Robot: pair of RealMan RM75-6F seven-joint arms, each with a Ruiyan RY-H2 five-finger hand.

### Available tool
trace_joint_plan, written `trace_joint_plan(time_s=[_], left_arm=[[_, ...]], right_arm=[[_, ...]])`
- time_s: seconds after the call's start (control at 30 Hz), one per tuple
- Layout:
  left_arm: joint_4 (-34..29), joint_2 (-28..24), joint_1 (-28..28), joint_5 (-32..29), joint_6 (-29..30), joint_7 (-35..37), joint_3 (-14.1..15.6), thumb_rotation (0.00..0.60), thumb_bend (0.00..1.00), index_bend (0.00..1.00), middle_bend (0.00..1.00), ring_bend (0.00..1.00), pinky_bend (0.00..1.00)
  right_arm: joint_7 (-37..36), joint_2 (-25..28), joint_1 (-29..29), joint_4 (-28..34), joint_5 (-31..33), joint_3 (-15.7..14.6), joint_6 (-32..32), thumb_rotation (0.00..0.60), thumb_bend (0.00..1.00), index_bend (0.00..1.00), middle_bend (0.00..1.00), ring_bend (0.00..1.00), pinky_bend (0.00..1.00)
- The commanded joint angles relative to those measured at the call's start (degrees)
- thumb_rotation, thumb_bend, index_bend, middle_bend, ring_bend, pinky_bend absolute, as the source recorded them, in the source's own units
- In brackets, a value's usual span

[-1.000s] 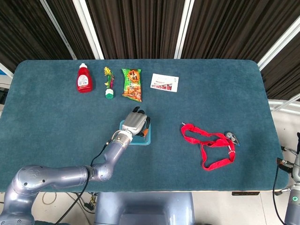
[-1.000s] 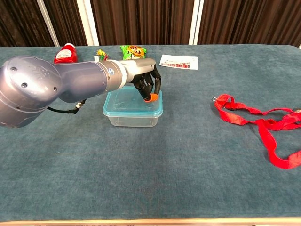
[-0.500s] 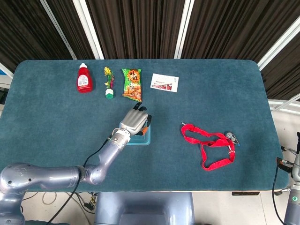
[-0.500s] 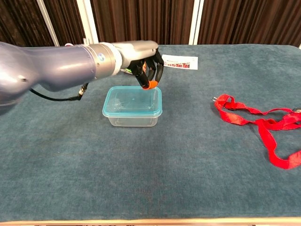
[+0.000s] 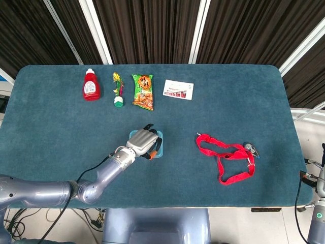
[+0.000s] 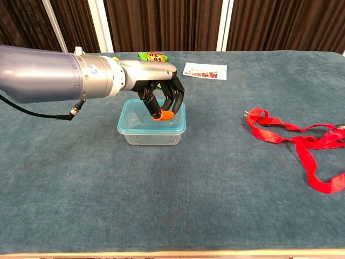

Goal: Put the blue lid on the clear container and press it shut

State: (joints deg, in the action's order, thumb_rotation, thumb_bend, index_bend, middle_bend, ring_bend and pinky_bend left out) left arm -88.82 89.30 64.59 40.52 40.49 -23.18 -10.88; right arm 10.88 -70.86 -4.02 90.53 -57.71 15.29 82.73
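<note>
Blue lid (image 6: 137,116) already sits on the clear container (image 6: 152,135), near the middle of the tabletop (image 6: 178,205), a little left of centre. Placing looks done; pressing shut is the step in hand, and whether every edge has snapped down cannot be told from either view.

Left hand (image 6: 160,100) is over the lid's far right part, fingers curled down, orange fingertips (image 6: 166,115) at or just touching the lid surface. It grasps nothing, just clenched and pushing by the look of it. Left forearm comes in from the left edge, roughly level, wrist bent so the palm faces down. Head view shows the same hand (image 5: 143,142) covering most of the box.

Right hand partly seen at the right edge of the head view.

Off to the right, well apart, a red strap (image 6: 291,139). Along the far edge: ketchup bottle (image 5: 91,85), snack packet (image 5: 143,92), a card (image 5: 178,89).
</note>
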Motion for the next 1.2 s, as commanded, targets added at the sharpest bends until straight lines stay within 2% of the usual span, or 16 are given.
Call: trace_joint_plan(time_s=[0.03,0.4,0.53,0.57,0.63,0.7,0.93,1.1,1.2], left_arm=[[0.0,0.1,0.2,0.4,-0.7,1.1,0.2,0.600,0.47,0.65,0.67,0.19,0.03],[1.7,2.0,1.2,0.9,1.5,0.0,2.0,0.600,0.47,0.66,0.67,0.19,0.01],[2.0,3.1,0.1,4.5,3.7,1.6,1.7,0.600,0.47,0.68,0.69,0.21,0.02],[2.3,3.5,-0.4,6.5,4.6,2.7,1.4,0.600,0.47,0.68,0.69,0.23,0.05],[3.2,4.5,-1.3,10.0,6.1,4.2,1.3,0.600,0.47,0.68,0.69,0.29,0.21],[4.1,5.1,-1.9,12.5,6.8,5.6,1.3,0.600,0.47,0.68,0.69,0.31,0.27],[5.4,5.4,-2.5,16.1,5.6,8.2,1.4,0.600,0.47,0.68,0.69,0.45,0.57],[5.9,5.5,-2.7,17.1,4.8,8.8,1.3,0.600,0.48,0.69,0.71,0.56,0.71],[5.9,5.6,-2.8,17.7,4.7,9.3,1.1,0.600,0.48,0.70,0.73,0.61,0.75]], right_arm=[[0.0,0.1,0.0,0.0,0.0,0.1,0.1,0.600,0.28,0.03,0.00,0.00,0.00],[-0.5,0.3,0.0,0.1,0.1,0.2,0.0,0.600,0.28,0.03,0.00,0.00,0.00],[-0.6,0.2,-0.1,0.0,0.1,0.2,-0.3,0.600,0.28,0.03,0.00,0.00,0.00],[-0.7,0.1,-0.1,-0.1,0.2,0.3,-0.2,0.600,0.28,0.03,0.00,0.00,0.00],[-0.7,0.1,-0.1,-0.1,0.2,0.3,-0.2,0.600,0.28,0.03,0.00,0.00,0.00],[-0.8,0.1,-0.1,-0.1,0.2,0.3,-0.2,0.600,0.28,0.03,0.00,0.00,0.00],[-0.9,0.1,-0.1,-0.1,0.1,0.5,0.0,0.600,0.27,0.03,0.00,0.00,0.00],[-1.0,0.2,-0.1,0.0,0.1,0.5,0.0,0.600,0.28,0.03,0.00,0.00,0.00],[-1.0,0.2,-0.1,0.0,0.2,0.5,0.0,0.600,0.28,0.03,0.00,0.00,0.00]])
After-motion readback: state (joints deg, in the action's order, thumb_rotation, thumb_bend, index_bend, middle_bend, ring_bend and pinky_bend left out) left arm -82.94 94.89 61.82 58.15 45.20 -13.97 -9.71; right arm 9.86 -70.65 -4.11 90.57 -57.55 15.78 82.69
